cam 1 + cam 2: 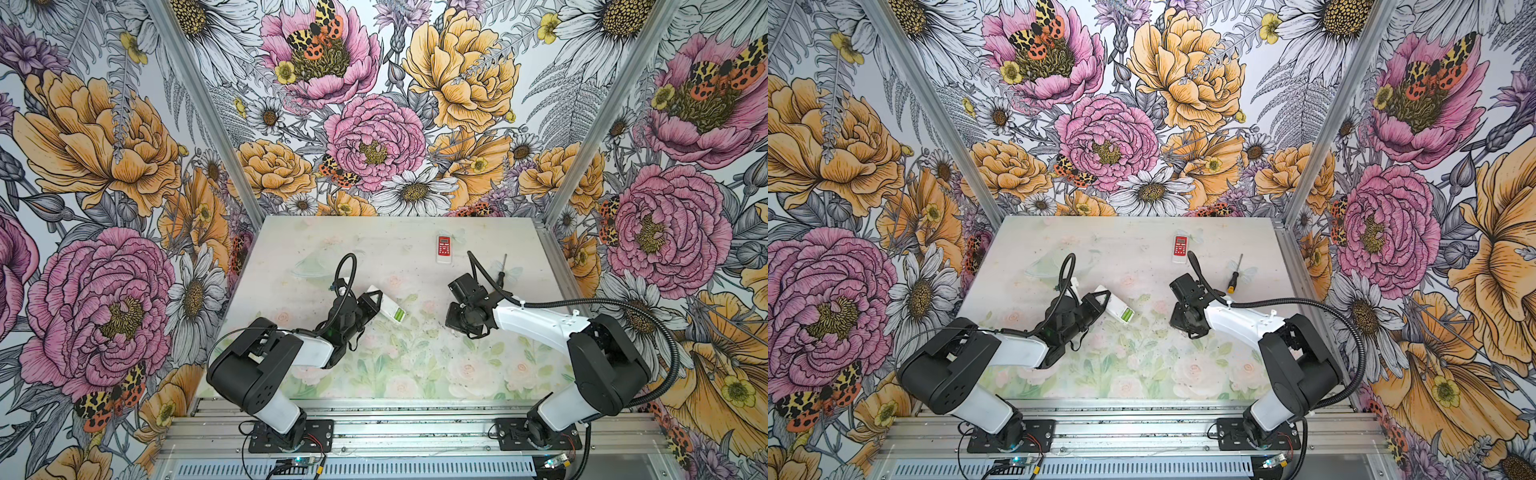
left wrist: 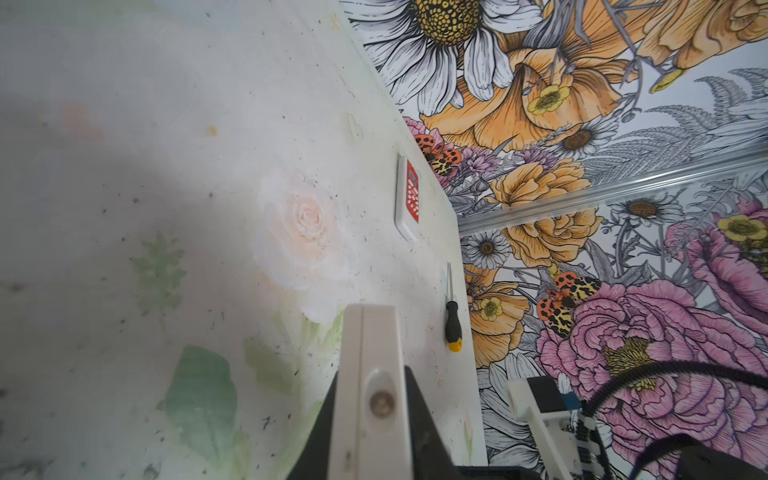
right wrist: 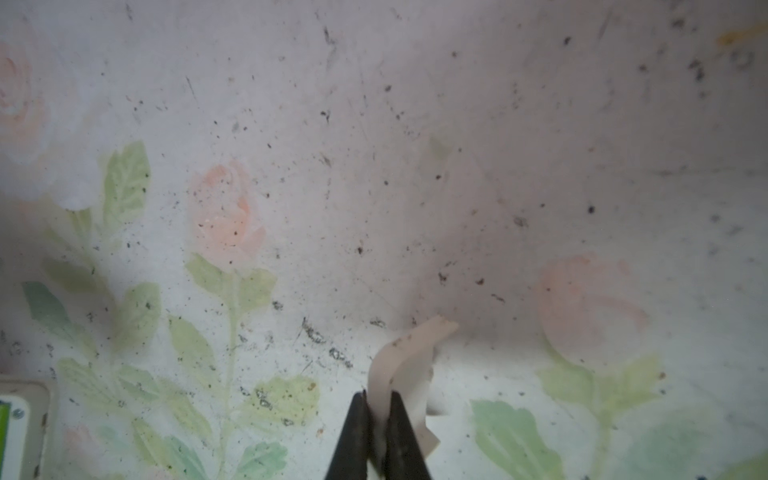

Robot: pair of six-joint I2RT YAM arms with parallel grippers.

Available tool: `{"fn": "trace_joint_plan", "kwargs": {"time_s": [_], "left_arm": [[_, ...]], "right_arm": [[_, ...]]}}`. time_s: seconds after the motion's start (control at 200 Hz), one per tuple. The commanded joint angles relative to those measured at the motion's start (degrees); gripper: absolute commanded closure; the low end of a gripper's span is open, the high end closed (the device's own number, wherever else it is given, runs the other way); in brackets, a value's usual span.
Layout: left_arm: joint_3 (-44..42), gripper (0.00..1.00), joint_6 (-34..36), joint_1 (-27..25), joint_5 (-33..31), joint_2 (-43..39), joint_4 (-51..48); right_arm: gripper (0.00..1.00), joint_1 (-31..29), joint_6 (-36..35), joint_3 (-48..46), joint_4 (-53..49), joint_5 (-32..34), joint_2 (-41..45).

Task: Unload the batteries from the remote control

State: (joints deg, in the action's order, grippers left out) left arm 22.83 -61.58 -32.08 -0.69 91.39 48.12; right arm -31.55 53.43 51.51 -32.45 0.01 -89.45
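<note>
A white remote control point(image 1: 386, 307) point(image 1: 1115, 306) is tilted over the left middle of the table. Its back is open, and two light green batteries point(image 1: 400, 316) point(image 1: 1128, 316) lie side by side in the bay. My left gripper point(image 1: 373, 300) point(image 2: 370, 388) is shut on the remote's far end, which shows edge-on point(image 2: 370, 357) between the black fingers. My right gripper point(image 3: 378, 401) is shut on a thin curved white cover piece point(image 3: 409, 361) just above the table. In both top views its fingers are hidden under the wrist point(image 1: 465, 318) point(image 1: 1187, 318). The remote's corner point(image 3: 23, 419) shows in the right wrist view.
A second remote, white with a red face point(image 1: 444, 248) point(image 1: 1179, 248) point(image 2: 409, 199), lies near the back edge. A screwdriver with a black-and-yellow handle point(image 1: 500, 276) point(image 1: 1235, 277) point(image 2: 453, 326) lies at the right, behind my right arm. Floral walls enclose the table point(image 1: 374, 374).
</note>
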Motion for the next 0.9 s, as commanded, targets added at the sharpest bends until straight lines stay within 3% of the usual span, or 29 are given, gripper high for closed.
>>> {"fn": "trace_joint_plan", "kwargs": {"time_s": [0.0,0.05,0.075,0.105,0.155,0.185,0.305,0.475,0.61,0.751,0.896], "left_arm": [[-0.7,1.0,-1.4,-2.3,-5.3,0.1,4.4],[-0.6,0.95,-1.4,-2.8,-6.0,0.4,4.3],[-0.6,0.88,-1.6,-2.9,-6.0,0.6,4.4],[-0.7,0.76,-1.8,-3.1,-6.2,0.9,4.4],[-1.1,0.47,-2.7,-3.0,-6.8,1.1,4.4],[-1.5,0.37,-3.4,-3.0,-7.1,1.2,4.1],[-4.3,0.16,-6.1,-3.0,-9.6,0.2,3.0],[-6.1,0.01,-9.7,-1.4,-14.4,-9.1,-16.0],[-2.4,0.01,-9.2,-0.9,-19.4,-20.8,-40.3],[1.2,0.01,-9.2,1.3,-22.7,-29.2,-57.0],[4.0,0.01,-6.2,3.1,-23.1,-36.6,-63.5]], "right_arm": [[0.85,-0.4,-0.6,1.7,-0.4,1.7,-1.1],[0.75,-0.2,-1.0,2.3,-0.4,1.0,-1.5],[0.68,-0.1,-1.2,2.6,-0.4,0.5,-1.6],[0.62,0.0,-1.3,2.8,-0.4,0.2,-1.6],[0.53,0.6,-1.5,3.0,-0.4,-0.3,-0.9],[0.48,1.1,-1.9,2.9,-0.4,-0.8,-0.4],[0.39,4.8,-3.9,2.4,-1.3,-2.1,2.4],[0.3,13.9,-8.6,1.3,-3.4,-1.9,7.7],[0.28,22.3,-14.1,3.7,-5.4,-1.7,7.6],[0.28,29.6,-20.7,8.4,-6.2,-1.3,2.5],[0.29,33.3,-25.2,15.0,-6.2,-0.8,-4.0]]}}
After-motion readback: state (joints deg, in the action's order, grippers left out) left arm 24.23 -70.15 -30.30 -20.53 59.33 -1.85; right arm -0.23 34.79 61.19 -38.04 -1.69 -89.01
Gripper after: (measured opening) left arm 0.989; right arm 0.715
